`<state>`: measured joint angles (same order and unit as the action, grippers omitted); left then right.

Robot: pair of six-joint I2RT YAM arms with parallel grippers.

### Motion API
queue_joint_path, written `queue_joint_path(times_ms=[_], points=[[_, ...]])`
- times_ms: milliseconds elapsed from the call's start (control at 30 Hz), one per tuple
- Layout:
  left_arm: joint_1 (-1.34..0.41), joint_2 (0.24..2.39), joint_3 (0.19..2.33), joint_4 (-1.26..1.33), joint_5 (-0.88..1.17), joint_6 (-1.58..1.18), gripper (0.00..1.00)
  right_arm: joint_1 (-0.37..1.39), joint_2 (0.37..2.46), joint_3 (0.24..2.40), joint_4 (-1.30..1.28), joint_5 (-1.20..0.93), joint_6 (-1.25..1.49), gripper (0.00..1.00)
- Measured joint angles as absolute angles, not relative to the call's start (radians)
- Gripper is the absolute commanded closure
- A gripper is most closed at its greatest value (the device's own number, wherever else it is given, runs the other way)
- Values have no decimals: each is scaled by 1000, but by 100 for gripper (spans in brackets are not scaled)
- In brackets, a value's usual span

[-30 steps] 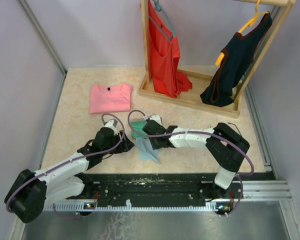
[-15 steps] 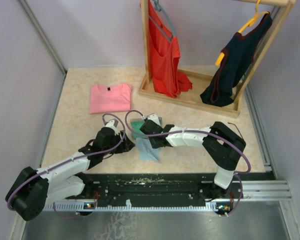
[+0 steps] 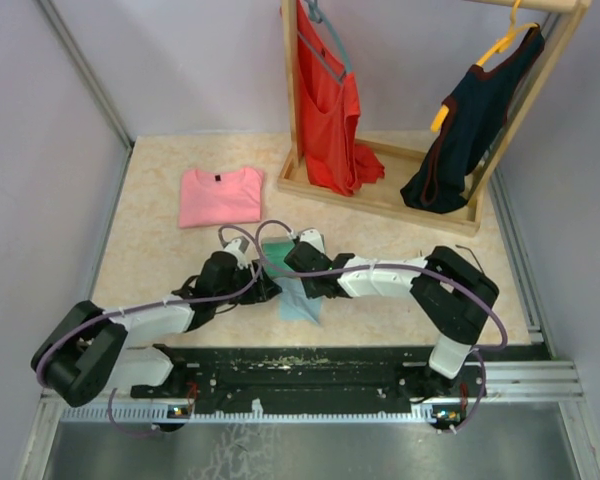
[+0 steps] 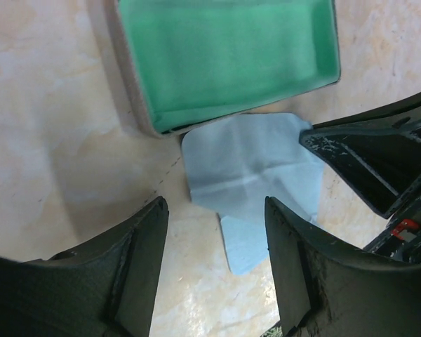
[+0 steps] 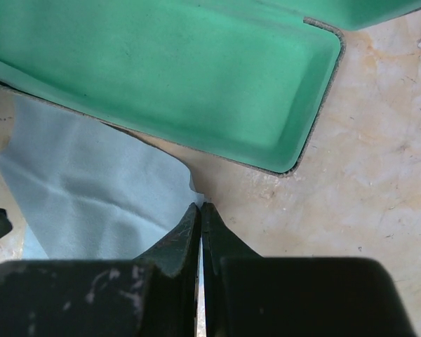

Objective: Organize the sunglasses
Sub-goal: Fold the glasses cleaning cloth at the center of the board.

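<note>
The sunglasses are out of view in every frame. The grey case (image 3: 276,250) lies open and empty with its green lining up; it also shows in the left wrist view (image 4: 224,56) and the right wrist view (image 5: 161,77). The light blue cloth (image 3: 301,303) lies on the table against the case's near side, seen also in the left wrist view (image 4: 252,175) and the right wrist view (image 5: 91,189). My right gripper (image 5: 201,207) is shut, pinching the cloth's edge. My left gripper (image 4: 215,207) is open just above the cloth's other corner.
A folded pink shirt (image 3: 220,194) lies at the back left. A wooden clothes rack (image 3: 380,195) with a red top (image 3: 325,100) and a dark top (image 3: 470,130) stands at the back right. The two grippers are close together (image 3: 280,285).
My left arm has reached forward and to the right, bringing its open gripper up to the cloth. My right gripper has stayed at the cloth's edge by the case.
</note>
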<state>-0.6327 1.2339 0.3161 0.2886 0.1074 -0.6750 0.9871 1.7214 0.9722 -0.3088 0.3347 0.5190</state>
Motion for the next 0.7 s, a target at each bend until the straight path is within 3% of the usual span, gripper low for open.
queue_joint_path(times_ms=[467,567,700], points=[[-663,1314,325,362,118,-704,60,984,1688,923,-260,319,542,100],[-680,1314,311,377,115,-716,69,984,1682,915,-254,312,546,100],[-693,1323,297,394,112,-731,90,984,1668,900,-247,299,551,100]])
